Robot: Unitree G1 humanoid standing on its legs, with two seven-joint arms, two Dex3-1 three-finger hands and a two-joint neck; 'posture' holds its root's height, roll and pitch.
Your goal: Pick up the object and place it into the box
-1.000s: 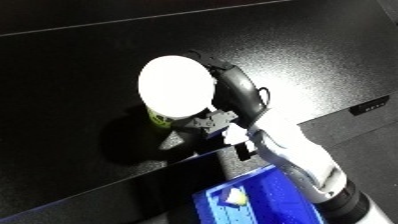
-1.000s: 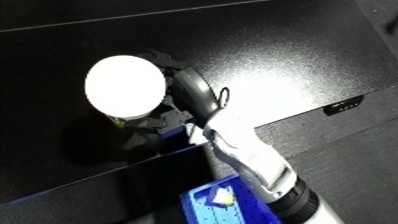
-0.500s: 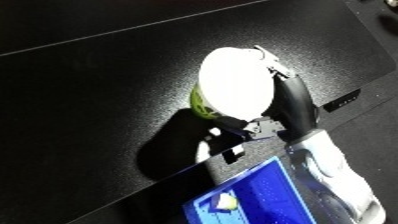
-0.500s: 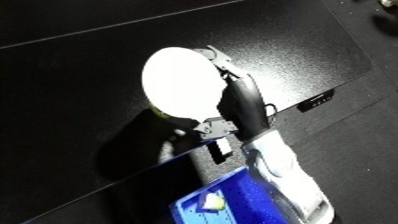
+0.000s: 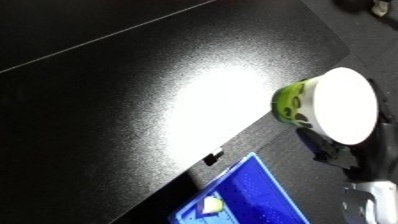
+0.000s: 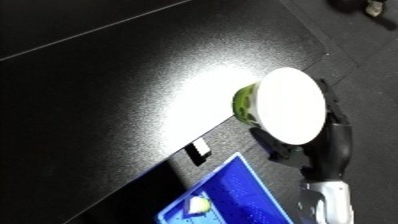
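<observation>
Cup in the air at right of the left eye view: a green-patterned paper cup with a white lid (image 5: 333,109), above the blue plastic bin (image 5: 253,197) at lower centre. Right eye view: the black right hand (image 6: 324,142) has its fingers curled round the cup, past the edge of the black tabletop (image 6: 107,90).
</observation>
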